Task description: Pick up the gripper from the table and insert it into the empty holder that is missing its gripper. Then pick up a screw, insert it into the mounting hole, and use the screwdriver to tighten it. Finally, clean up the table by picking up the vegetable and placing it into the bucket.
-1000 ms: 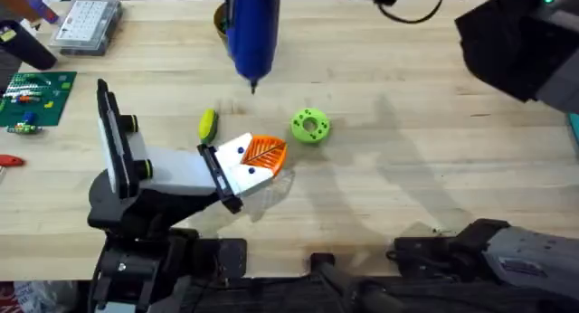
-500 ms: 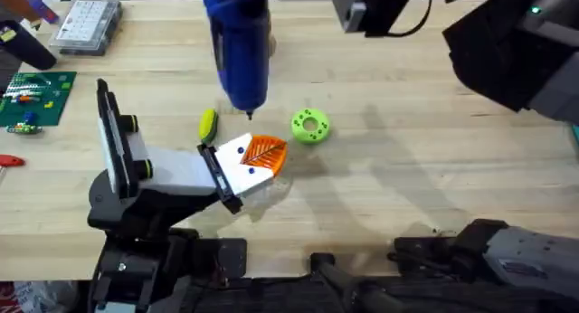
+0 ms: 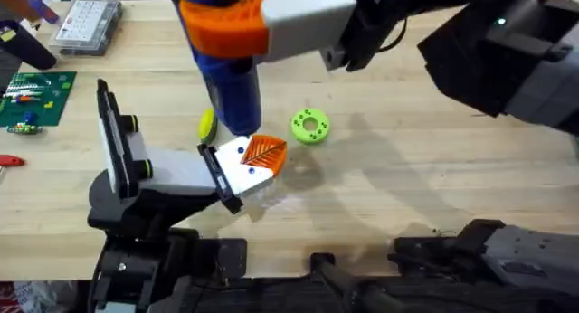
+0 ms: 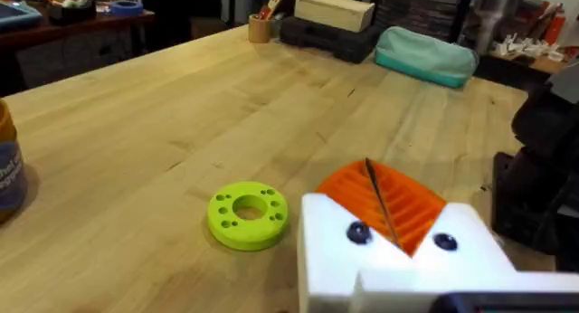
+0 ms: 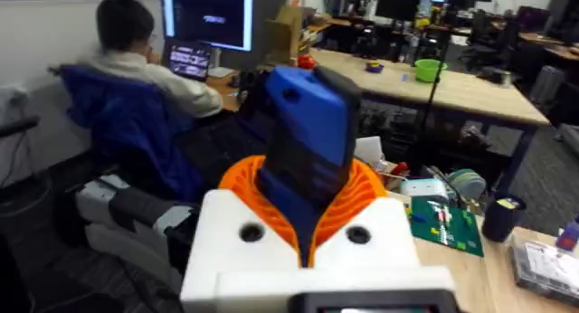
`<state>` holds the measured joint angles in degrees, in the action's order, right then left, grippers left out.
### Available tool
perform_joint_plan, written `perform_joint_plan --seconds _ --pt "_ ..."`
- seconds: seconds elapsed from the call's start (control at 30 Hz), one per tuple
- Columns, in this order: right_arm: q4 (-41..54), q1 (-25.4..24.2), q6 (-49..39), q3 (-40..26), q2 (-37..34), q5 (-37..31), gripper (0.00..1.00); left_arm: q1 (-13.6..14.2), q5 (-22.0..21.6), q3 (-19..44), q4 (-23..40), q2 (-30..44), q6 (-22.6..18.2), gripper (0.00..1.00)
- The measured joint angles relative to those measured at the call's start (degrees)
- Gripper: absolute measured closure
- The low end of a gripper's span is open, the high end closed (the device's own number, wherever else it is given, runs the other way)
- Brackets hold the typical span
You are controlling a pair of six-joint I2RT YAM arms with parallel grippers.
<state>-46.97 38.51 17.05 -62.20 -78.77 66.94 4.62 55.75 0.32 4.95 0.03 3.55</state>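
Lab or robotics workshop. Pale wood workbench [image 3: 407,195]; green circuit board [image 3: 34,98] and clear compartment box [image 3: 86,23] at its edge. Beyond right gripper [image 5: 303,230]: lit monitor [image 5: 206,17], seated person [image 5: 136,55], more long tables [image 5: 452,87] crowded with gear.

Light wood table [image 3: 434,168] — lit monitor [image 5: 206,18] behind.

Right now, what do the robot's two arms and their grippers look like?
Both grippers have white blocky fingers faced with orange ribbed pads. The left gripper has two dark blue screw heads on its white body. The right gripper has the same white body with two dark screw heads, seen in its wrist view. The arms behind are black, and a black cable loops beside the right one.
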Motion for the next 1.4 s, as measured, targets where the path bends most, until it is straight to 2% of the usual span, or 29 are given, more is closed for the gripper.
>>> perform_joint_plan --seconds 0.33,0.83,1.4 --pt "0.22 2.27 -3.69 0.81 -3.82 1.36 0.982 0.0 0.0 0.0 0.0 0.0 0.0 0.997" --pt "0.09 3.21 -11.27 4.16 -3.8 1.48 0.982 0.0 0.0 0.0 0.0 0.0 -0.01 0.997" --pt "-0.19 3.32 -13.82 4.88 -4.57 -0.66 0.982 0.0 0.0 0.0 0.0 0.0 0.0 0.997"
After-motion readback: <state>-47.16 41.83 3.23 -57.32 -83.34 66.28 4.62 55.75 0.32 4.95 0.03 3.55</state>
